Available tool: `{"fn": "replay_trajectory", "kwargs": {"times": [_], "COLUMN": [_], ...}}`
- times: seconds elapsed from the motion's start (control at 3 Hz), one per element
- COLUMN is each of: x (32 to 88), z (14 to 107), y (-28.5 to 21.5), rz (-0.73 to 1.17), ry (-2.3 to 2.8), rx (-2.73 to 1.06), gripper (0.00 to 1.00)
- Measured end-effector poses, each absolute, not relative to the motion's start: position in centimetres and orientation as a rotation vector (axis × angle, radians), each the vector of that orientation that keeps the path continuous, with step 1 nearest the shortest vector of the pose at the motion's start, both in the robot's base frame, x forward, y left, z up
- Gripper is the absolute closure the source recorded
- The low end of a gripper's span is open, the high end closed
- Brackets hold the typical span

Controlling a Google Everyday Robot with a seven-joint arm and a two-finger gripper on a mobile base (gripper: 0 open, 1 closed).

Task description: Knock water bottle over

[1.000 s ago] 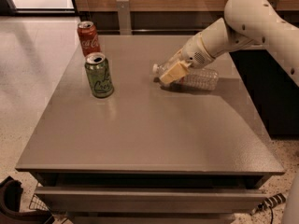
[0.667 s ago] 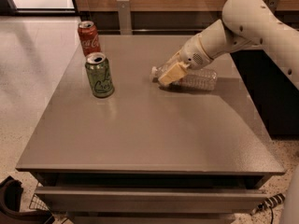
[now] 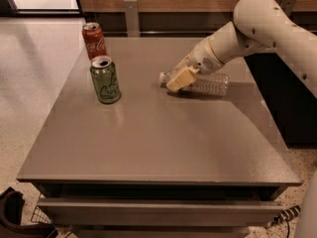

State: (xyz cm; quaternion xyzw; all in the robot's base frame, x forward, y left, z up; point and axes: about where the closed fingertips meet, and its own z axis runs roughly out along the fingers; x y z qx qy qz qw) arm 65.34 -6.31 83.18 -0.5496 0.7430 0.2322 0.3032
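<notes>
**Bottle down on its side**

The bottle (image 3: 210,85) lies flat on the far right part of the table (image 3: 148,143), cap pointing left toward the green can (image 3: 105,80). The gripper (image 3: 178,79) sits at its neck. I cannot tell whether it is clasping the bottle or loose. A red can (image 3: 93,39) stands at the back left.

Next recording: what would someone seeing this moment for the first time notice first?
A big white arm reaches in from the upper right, its gripper low over the far right part of the table, right against the water bottle. The bottle lies on its side with its cap pointing left. Toward the far left two cans stand upright: a green can and, behind it, a red cola can.
</notes>
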Motion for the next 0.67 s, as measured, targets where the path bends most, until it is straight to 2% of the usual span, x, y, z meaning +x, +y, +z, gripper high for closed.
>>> {"fn": "replay_trajectory", "kwargs": {"times": [0.33, 0.67], "x": [65.33, 65.33], "z": [83.00, 82.95], "y": [-6.09, -6.03], "rz": [0.620, 0.621], "ry": [1.969, 1.969], "rx": [-1.460, -1.461], "gripper": [0.17, 0.00]}}
